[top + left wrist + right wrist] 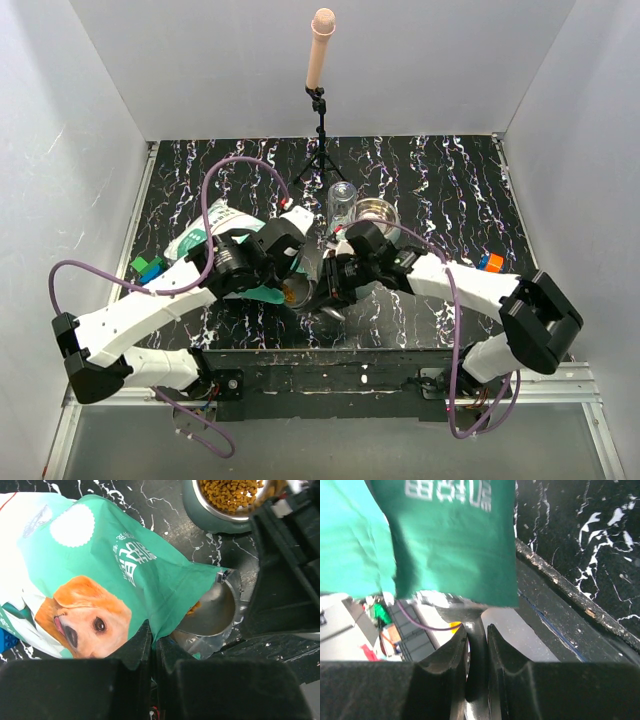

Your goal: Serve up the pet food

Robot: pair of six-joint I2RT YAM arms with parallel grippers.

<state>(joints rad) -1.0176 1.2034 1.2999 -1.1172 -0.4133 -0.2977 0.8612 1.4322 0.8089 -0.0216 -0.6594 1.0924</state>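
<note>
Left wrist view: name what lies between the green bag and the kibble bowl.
Nothing stands there: only bare black marbled tabletop separates the green bag from the kibble bowl, as the left wrist view shows.

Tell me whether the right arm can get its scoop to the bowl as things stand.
Probably yes. The right gripper holds the scoop at the mouth of the bag, and the bowl stands just beyond, with only bare table between them.
</note>
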